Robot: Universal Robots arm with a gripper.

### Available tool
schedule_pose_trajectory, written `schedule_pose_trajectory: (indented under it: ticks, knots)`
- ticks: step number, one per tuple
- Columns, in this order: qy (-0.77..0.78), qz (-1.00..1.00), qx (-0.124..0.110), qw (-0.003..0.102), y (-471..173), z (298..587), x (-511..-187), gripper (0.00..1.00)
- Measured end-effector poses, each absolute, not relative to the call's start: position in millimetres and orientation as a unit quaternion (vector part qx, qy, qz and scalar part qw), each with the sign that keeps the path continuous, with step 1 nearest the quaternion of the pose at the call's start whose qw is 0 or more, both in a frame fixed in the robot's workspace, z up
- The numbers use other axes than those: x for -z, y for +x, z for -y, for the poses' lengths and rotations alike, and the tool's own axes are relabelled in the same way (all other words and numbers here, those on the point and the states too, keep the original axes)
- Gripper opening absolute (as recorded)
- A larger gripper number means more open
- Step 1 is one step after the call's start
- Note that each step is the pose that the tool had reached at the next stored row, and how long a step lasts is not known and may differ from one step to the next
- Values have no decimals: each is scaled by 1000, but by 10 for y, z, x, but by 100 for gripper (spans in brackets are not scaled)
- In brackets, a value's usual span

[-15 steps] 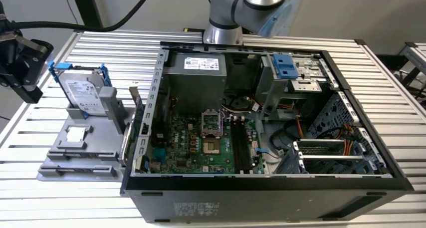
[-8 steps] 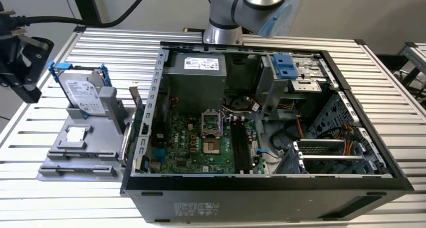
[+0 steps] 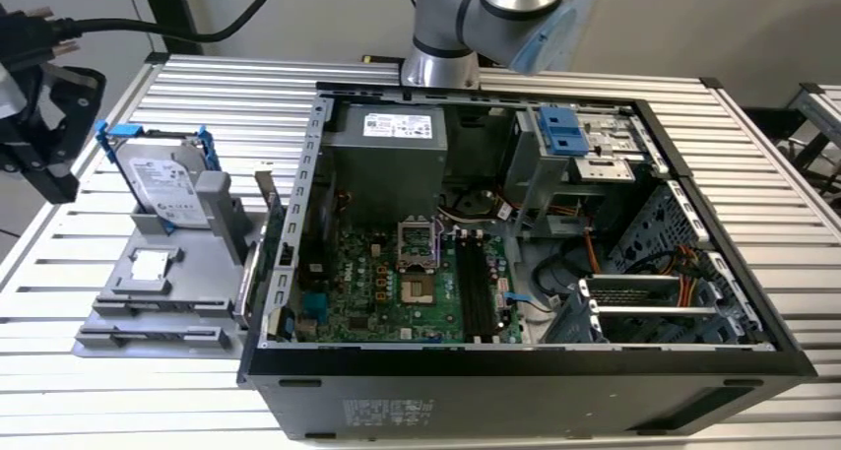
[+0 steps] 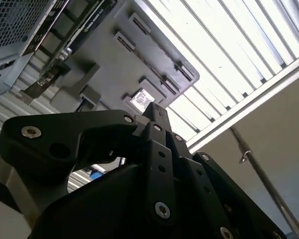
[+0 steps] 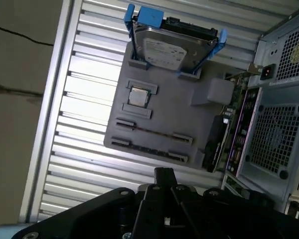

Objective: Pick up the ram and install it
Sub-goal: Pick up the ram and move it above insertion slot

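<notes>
Gripper point(image 5: 163, 175) apart from ram point(image 5: 154, 132) on tray point(image 5: 172, 107)

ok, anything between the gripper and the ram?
Nothing visible. In the first wrist view the ram stands on edge in the grey holder, with only open air between it and the gripper. The hard drive and the chip sit farther along the holder, off that line.

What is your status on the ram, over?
Gripper near grey fixture tray, clear of ram. Ram on edge in tray, not picked. Hard drive on same tray, not blocking.
</notes>
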State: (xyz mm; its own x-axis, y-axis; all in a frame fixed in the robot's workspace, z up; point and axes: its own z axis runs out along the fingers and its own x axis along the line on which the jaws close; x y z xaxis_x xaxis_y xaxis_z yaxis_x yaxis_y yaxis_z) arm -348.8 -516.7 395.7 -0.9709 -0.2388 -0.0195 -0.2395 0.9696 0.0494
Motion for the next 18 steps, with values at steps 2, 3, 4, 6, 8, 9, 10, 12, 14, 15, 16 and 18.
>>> schedule_pose_trajectory:
  ticks: [2, 3, 4, 6, 8, 9, 10, 12, 14, 15, 16, 18]
  knots:
    - [-138, -990, -26, 6, -3488, 5167, -3957, 0]
    - [-148, -989, -26, 6, -3488, 5167, -3957, 0]
    - [-156, -987, -26, 6, -3488, 5167, -3957, 0]
    - [-173, -985, -26, 5, -3488, 5167, -3957, 0]
    - [-187, -982, -26, 5, -3488, 5167, -3958, 0]
    - [-193, -981, -26, 5, -3488, 5167, -3958, 0]
    - [-200, -979, -26, 5, -3488, 5167, -3958, 0]
    - [-213, -977, -26, 4, -3488, 5167, -3958, 0]
    - [-226, -974, -26, 4, -3488, 5167, -3958, 0]
    - [-232, -972, -26, 4, -3488, 5167, -3958, 0]
    - [-239, -971, -26, 4, -3488, 5167, -3958, 0]
    - [-253, -967, -26, 3, -3488, 5167, -3958, 0]
